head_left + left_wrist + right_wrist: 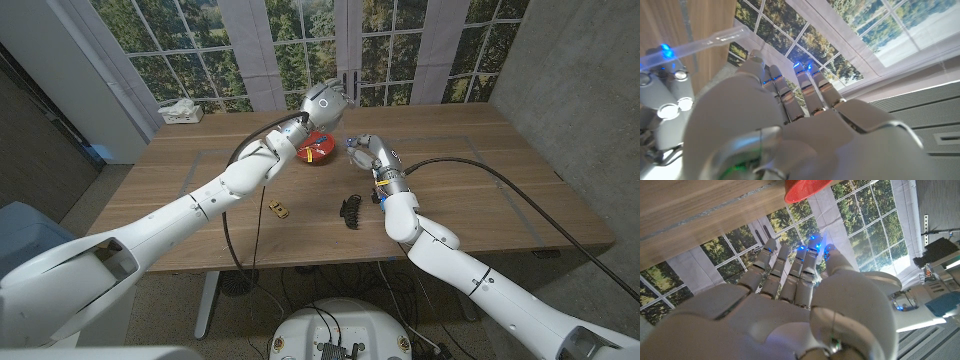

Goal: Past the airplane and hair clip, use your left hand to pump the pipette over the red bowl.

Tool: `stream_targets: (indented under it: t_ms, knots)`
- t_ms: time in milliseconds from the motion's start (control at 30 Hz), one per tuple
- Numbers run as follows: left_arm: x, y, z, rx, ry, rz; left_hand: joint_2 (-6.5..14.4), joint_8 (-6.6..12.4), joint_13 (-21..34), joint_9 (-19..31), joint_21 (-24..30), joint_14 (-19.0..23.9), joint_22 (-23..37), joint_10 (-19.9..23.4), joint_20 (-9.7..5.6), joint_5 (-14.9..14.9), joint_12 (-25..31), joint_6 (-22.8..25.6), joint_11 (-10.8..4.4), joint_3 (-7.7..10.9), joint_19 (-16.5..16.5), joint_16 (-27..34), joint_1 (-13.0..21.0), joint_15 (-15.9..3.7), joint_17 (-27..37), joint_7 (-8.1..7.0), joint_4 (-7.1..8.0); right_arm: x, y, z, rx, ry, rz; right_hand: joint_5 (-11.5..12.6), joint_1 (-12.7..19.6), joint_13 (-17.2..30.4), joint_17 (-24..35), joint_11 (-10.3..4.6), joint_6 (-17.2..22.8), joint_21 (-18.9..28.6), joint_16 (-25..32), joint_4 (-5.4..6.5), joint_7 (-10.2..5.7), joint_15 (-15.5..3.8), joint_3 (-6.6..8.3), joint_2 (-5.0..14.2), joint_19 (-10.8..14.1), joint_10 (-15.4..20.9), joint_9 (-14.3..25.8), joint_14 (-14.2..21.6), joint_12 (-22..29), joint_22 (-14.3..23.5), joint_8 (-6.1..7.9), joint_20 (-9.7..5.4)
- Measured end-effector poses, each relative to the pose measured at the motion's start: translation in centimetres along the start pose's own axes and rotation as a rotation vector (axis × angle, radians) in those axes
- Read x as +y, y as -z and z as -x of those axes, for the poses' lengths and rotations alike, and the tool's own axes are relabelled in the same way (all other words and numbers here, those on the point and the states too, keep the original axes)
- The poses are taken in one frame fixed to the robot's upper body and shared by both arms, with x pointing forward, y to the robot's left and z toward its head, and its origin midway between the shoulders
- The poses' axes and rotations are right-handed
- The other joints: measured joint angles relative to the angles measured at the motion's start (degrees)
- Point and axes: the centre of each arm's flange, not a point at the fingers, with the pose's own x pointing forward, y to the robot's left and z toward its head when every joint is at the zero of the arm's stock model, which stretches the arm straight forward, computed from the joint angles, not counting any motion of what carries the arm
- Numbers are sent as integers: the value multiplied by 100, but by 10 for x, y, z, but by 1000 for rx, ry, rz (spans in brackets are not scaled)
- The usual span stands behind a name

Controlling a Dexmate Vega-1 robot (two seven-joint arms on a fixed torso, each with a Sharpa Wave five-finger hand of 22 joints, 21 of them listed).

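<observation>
On the left side of the head view, our left arm (190,205) comes up from the bottom corner and reaches across the wooden table (200,190) toward the far middle. Our left hand (325,100) is raised above the red bowl (318,150), with its rounded back turned to the camera. In the left wrist view we see the pipette (695,45), a clear tube that lies slanted across the picture, its long axis running from our right hand at the left edge to near the tip of the left thumb. Which end is the tip we cannot tell. The fingers are curled in close together, and the pipette is held by our right hand, not by them.

On the table in front of the bowl lies a small yellow airplane (280,209), nearer to us and a little left. To the right of it lies a black hair clip (350,210), apart from the airplane.

Further right, our right arm (470,270) comes in from the bottom right corner. Our right hand (362,148) stands just beside the red bowl, on its right. In the right wrist view its fingers (790,275) are bent and held side by side, with the pipette held between them and the thumb, and the rim of the red bowl (807,190) shows beyond them.
</observation>
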Motion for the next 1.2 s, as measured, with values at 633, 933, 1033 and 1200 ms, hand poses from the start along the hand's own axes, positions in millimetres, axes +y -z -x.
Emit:
stream_targets:
  t_ms: [633, 933, 1033, 1200]
  knots:
    - [-1, 17, 9, 280, 21, 236, 70, 0, -52, 1, 0, -53, -1, -189, 91, 0, 24, -216, 31, 6, 12, 0, -503, 14, 1, 151, 165, -2, 5, 2, -15, 48, -37, 63, 179, 33, -27, -11, -12, 44, 0, 16, 155, -11, -16, 1, 20, 92, 125, 52, 0, -1, 79, -63]
    - [-5, 28, 15, 373, 49, 374, -23, 0, -78, -26, 0, -53, -1, -243, 111, -27, 50, -322, 42, -19, -8, 1, -772, 15, 1, 256, 189, -3, 10, 3, -20, 92, -73, 64, 188, 53, -52, -11, -12, 70, 0, 16, 155, 9, -16, 54, 52, 92, 184, 72, 0, -1, 104, -94]
    - [-5, 35, 18, 407, 54, 428, -78, 0, -78, -26, 0, -53, -1, -294, 143, -50, 51, -394, 74, -60, -18, 1, -966, 15, 1, 325, 230, -4, 12, 3, -18, 105, -83, 64, 188, 55, -53, -11, -12, 89, 0, 15, 155, 9, -16, 54, 52, 92, 207, 72, 0, -1, 122, -93]
    - [-10, 46, 23, 454, 75, 537, -174, 0, -105, -26, 1, -53, -1, -440, 193, -72, 51, -583, 219, -130, -69, 28, -1305, 15, 1, 409, 300, -5, 15, 3, -17, 134, -107, 64, 188, 82, -53, -10, -43, 89, 0, 16, 186, 9, -16, 54, 30, 91, 232, 72, 0, -1, 137, -114]
